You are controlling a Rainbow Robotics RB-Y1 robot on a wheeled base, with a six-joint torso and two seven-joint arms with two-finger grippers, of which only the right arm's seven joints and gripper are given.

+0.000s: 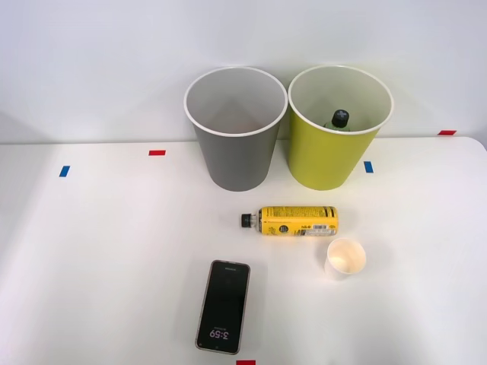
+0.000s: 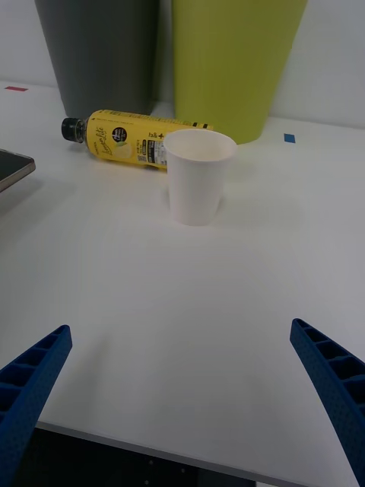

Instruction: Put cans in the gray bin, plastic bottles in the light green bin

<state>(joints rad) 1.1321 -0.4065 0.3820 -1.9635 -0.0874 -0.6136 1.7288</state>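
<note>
1. The right arm's fingers [image 2: 182, 403] are blue and ribbed. They are spread wide apart and hold nothing, low over the near edge of the white table [image 1: 91, 251].
2. A phone [image 1: 224, 306] lies flat on the table, screen up, on the robot's left of the cup and nearer than it.
3. A white paper cup [image 2: 198, 176] stands upright straight ahead of the fingers, between them and the bottle.
4. The yellow bottle [image 1: 295, 220] lies on its side just behind the cup, close to it but seemingly apart. Its long axis runs crosswise to the fingers' line of approach, black cap toward the robot's left, away from the cup. My judgement: the reach must clear the cup to get it.
5. Behind the bottle, close to it, stand the gray bin [image 1: 234, 129] on the left and the light green bin [image 1: 335, 129] beside it.
6. The dark green bottle [image 1: 338, 119] already sits inside the green bin, only its top showing.
</note>
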